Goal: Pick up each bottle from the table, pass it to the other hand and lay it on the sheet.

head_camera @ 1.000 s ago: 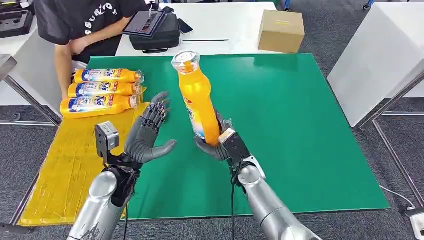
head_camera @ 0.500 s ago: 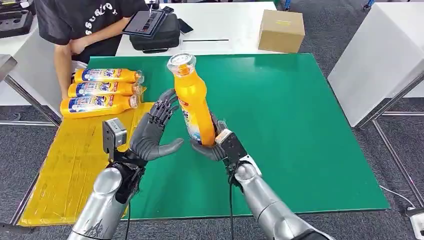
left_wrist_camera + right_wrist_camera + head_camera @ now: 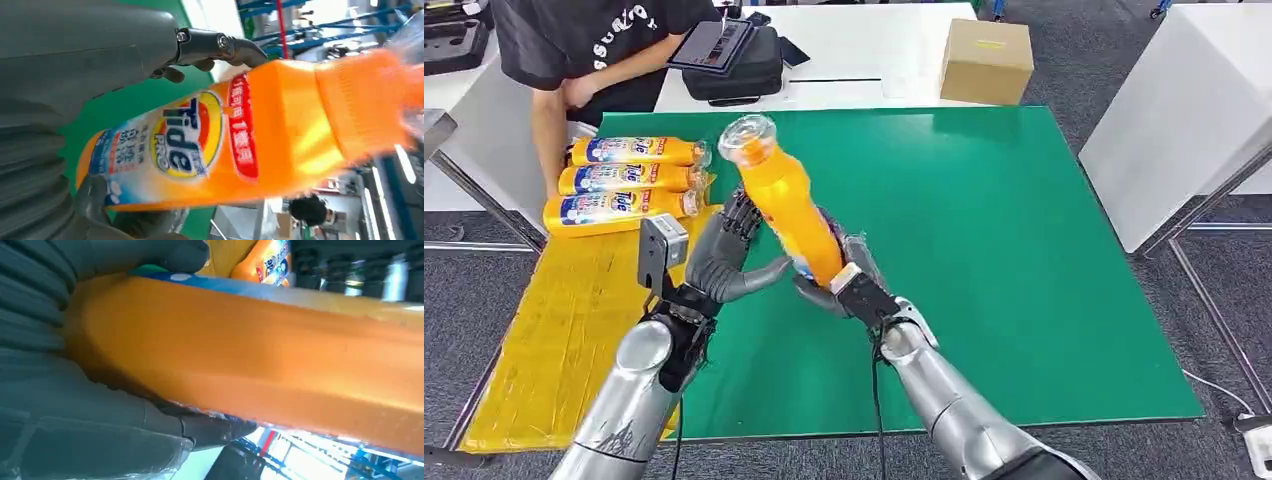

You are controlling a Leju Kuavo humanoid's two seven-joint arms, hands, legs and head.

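Tilted further toward the frame's left since before, the orange bottle point(image 3: 786, 212) stays clamped at its base by the right hand point(image 3: 849, 291), against the spread-fingered left hand point(image 3: 724, 262)

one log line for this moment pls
phase: handover | right hand: holds orange bottle by base, tilted toward left | left hand: open beside bottle | yellow sheet: three bottles lying

Right hand point(image 3: 849, 287) gripping, left hand point(image 3: 724, 262) spread
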